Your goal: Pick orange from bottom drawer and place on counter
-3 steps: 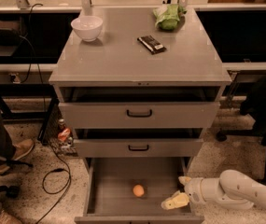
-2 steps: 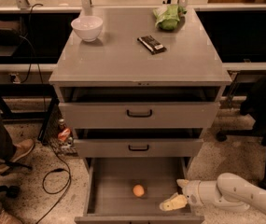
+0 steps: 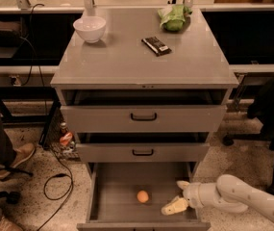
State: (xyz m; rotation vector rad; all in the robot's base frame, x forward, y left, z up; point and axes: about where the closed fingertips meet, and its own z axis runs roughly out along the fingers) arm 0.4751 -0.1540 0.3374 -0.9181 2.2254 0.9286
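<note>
The task is at its early stage: nothing has been lifted yet. The bottom drawer stands pulled open, and the orange sits on its grey floor, roughly mid-drawer, untouched. The gripper reaches into the drawer from the 3 o'clock side, low over the floor near the right wall. Its two fingers are spread apart, empty, one toward 12 o'clock and the other toward 6 o'clock. The orange lies at the gripper's 9 o'clock, near but clearly apart from the fingertips.

What remains is, by this reading, almost everything: closing in on the fruit, gripping it, lifting it out and setting it on the counter. At 12 o'clock from the drawer, that top carries a white bowl, a dark wrapped bar and a green leafy bundle, with bare surface toward its front edge
</note>
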